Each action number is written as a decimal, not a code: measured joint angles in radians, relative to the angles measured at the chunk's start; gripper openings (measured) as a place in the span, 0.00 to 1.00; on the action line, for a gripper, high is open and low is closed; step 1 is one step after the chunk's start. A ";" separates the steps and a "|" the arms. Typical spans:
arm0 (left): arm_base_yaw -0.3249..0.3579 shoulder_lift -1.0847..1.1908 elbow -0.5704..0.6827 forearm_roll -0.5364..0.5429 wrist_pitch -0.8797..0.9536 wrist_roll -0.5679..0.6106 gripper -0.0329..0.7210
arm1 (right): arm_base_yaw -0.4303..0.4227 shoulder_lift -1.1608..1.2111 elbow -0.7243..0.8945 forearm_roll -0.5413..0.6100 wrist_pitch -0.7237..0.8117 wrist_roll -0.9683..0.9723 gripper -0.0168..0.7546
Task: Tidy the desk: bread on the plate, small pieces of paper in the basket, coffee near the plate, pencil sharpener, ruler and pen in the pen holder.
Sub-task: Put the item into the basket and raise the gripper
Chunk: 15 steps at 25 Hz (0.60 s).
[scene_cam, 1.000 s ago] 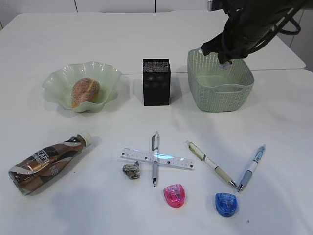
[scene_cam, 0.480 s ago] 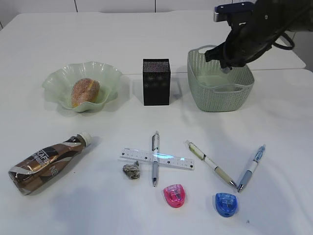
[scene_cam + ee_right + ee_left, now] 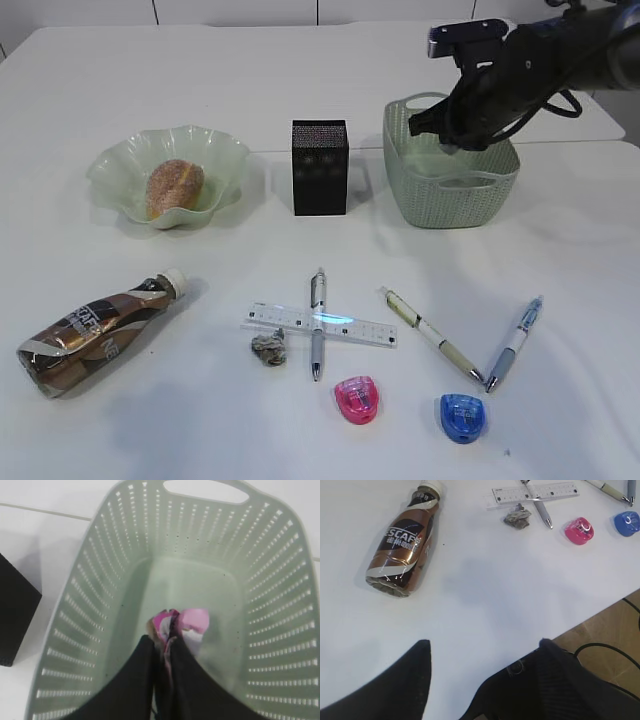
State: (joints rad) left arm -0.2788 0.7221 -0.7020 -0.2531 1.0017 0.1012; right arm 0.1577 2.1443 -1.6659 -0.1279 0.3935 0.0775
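Note:
My right gripper (image 3: 462,137) hangs inside the basket (image 3: 450,195), shut on a pink and white piece of paper (image 3: 189,622) well above the basket (image 3: 280,630) floor. The bread (image 3: 174,187) lies on the plate (image 3: 228,153). The coffee (image 3: 95,333) lies on its side at the front left. A grey crumpled paper (image 3: 269,347) sits by the ruler (image 3: 370,333), which crosses a pen (image 3: 317,345). The pen holder (image 3: 320,167) stands in the middle. My left gripper (image 3: 484,643) is open over bare desk (image 3: 485,580), out of the exterior view.
Two more pens (image 3: 432,336) (image 3: 514,344) lie at the front right. A pink sharpener (image 3: 357,399) and a blue sharpener (image 3: 463,416) sit near the front edge. In the left wrist view the desk's edge and cables (image 3: 610,647) show at the right.
The right arm has swung lower over the basket and carried the paper further down inside it. Everything on the desk stays where it was.

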 joint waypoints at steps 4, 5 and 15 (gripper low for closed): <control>0.000 0.000 0.000 0.000 0.000 0.000 0.66 | 0.000 0.018 0.000 0.000 -0.007 0.000 0.26; 0.000 0.000 0.000 0.000 0.000 0.000 0.66 | 0.000 0.020 0.000 0.000 -0.007 0.000 0.32; 0.000 0.000 0.000 0.000 0.000 0.000 0.66 | 0.000 0.020 0.000 0.000 0.015 0.002 0.59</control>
State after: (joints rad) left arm -0.2788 0.7221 -0.7020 -0.2531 1.0017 0.1012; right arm 0.1577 2.1638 -1.6659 -0.1279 0.4081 0.0792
